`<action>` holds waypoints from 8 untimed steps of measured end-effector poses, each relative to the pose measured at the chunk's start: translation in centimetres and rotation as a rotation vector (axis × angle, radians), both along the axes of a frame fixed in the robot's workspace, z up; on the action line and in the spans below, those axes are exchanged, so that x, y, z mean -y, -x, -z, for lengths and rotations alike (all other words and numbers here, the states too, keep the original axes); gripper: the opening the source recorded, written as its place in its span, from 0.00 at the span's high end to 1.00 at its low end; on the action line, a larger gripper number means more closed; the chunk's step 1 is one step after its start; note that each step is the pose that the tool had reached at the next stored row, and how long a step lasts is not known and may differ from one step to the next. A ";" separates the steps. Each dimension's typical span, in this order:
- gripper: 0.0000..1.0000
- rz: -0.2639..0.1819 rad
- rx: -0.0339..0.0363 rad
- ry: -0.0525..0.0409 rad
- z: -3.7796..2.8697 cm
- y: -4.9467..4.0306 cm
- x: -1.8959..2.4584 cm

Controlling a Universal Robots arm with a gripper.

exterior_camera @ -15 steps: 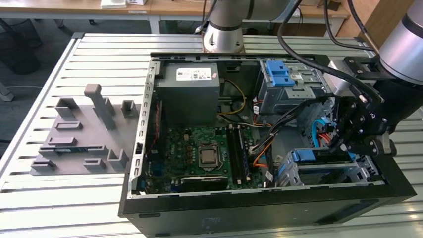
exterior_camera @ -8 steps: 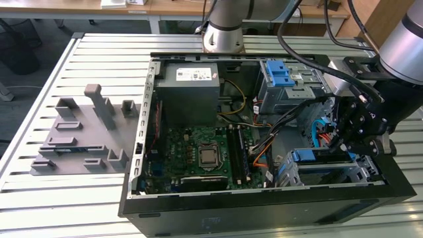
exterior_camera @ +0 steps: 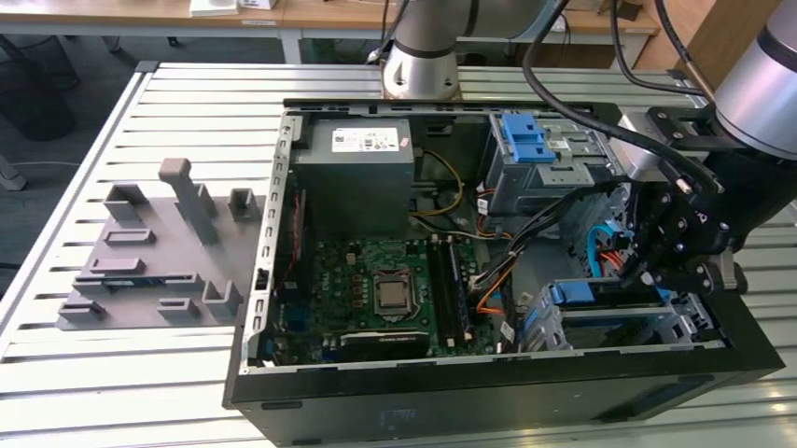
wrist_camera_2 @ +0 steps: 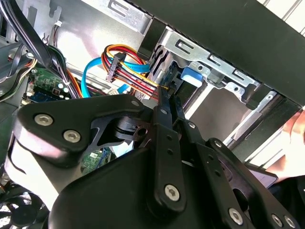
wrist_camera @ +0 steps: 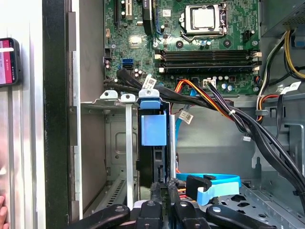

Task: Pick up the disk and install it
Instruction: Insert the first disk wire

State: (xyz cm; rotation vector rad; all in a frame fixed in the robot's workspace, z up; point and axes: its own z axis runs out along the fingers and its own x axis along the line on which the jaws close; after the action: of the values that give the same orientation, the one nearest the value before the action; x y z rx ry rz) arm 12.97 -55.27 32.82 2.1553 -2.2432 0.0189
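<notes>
The disk [wrist_camera: 153, 125] stands on edge in the drive bay at the case's front corner, its blue carrier tab on top and its dark body below. In the second wrist view the disk [wrist_camera_2: 161, 59] sits in the silver bay with its blue tab beside it. My gripper [wrist_camera: 163, 187] is right at the disk's end, fingers drawn together most likely on a thin part there. The same nearly shut tips of the gripper [wrist_camera_2: 165, 95] show in the second wrist view. In the exterior view the gripper [exterior_camera: 656, 271] hangs inside the case over the blue-edged disk [exterior_camera: 595, 293] at the exterior view's right.
Red, orange and blue cables [wrist_camera_2: 121, 62] cross close to the fingers. The silver cage with its blue latch [exterior_camera: 524, 140], the grey power supply [exterior_camera: 361, 177] and the motherboard [exterior_camera: 386, 280] fill the case. A grey fixture [exterior_camera: 149, 252] lies on the table. A hand [wrist_camera_2: 295, 129] and a phone [wrist_camera: 7, 62] are outside the case wall.
</notes>
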 end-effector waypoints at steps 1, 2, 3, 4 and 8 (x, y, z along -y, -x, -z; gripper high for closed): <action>0.82 0.000 0.0000 -0.0002 0.01 0.00 0.00; 0.82 0.000 0.0001 -0.0002 0.00 0.00 0.00; 0.76 0.000 0.0001 -0.0001 0.00 0.00 0.00; 0.76 0.000 0.0001 -0.0001 -0.01 0.00 0.00; 0.76 0.000 0.0001 0.0000 -0.02 0.00 0.00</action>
State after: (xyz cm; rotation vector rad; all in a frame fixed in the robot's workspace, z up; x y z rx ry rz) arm 12.97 -55.27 32.84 2.1553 -2.2432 0.0191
